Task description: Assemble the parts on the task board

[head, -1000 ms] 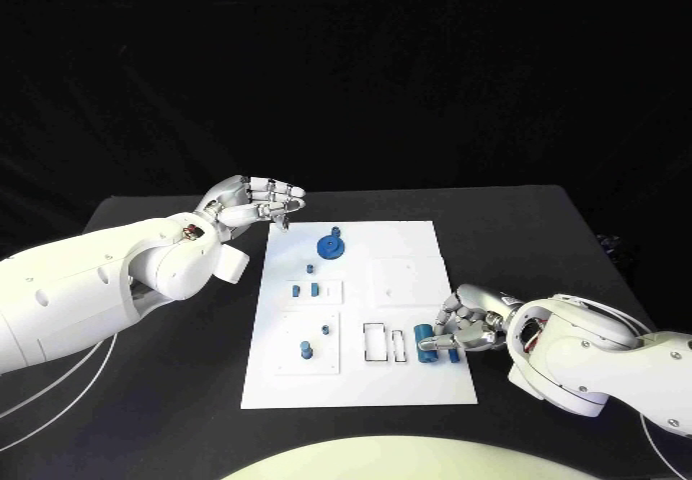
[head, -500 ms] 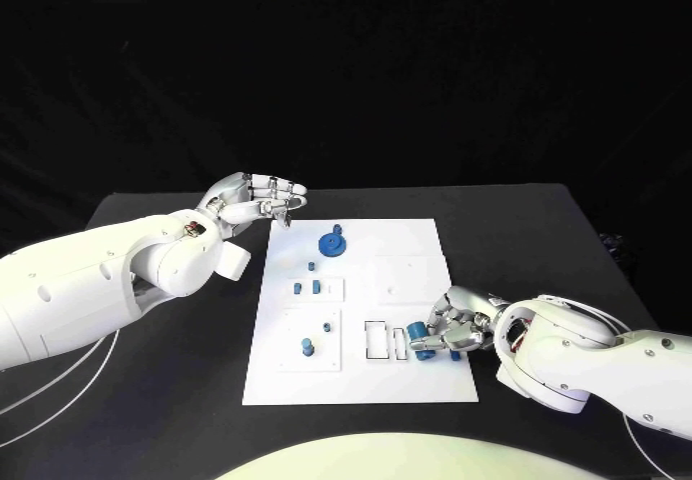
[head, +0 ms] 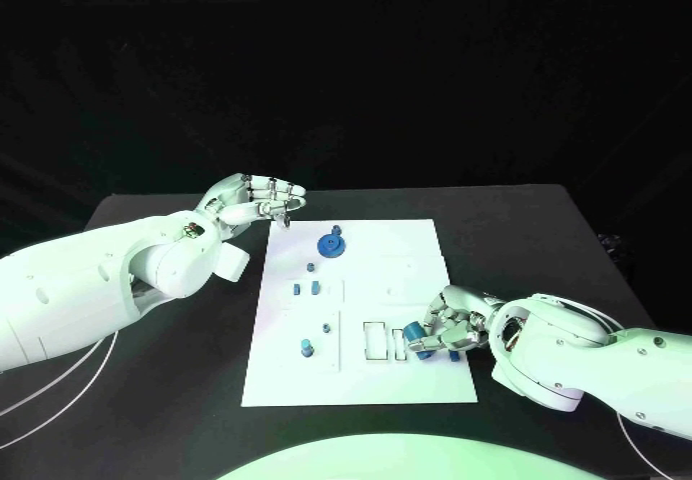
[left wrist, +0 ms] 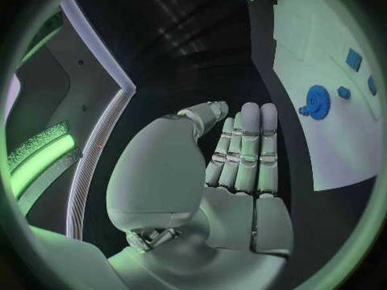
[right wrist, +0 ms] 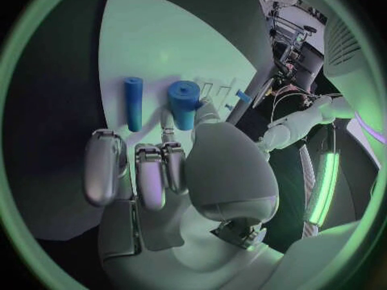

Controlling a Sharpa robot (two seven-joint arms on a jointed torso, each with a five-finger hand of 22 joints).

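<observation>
2 blue pegs sit at the right hand [head: 450, 325]: its fingers [right wrist: 151, 174] curl down over the front right part of the white board [head: 389, 250], and the thumb and a finger look to be pinching the thick peg [right wrist: 184, 105], though the contact itself is hard to see. the thin peg [right wrist: 133, 102] lies flat on the board just beside it, apart from the fingers. over the last second this hand has crept along the board toward the narrow slots [head: 375, 341], and the thick peg has come with it, so the hand seems to be bringing the peg to a slot rather than letting go. that makes this a carrying step, with seating not yet done.

the left hand [head: 261, 205] has stayed where it was, raised off the desk [head: 159, 215] by the board's far left corner, fingers [left wrist: 250, 142] pressed together and bent in, holding nothing.

further out on the board, the blue gear [head: 333, 245] sits near the far edge, and several small blue pieces [head: 306, 289] stand along the left half, unmoved.
</observation>
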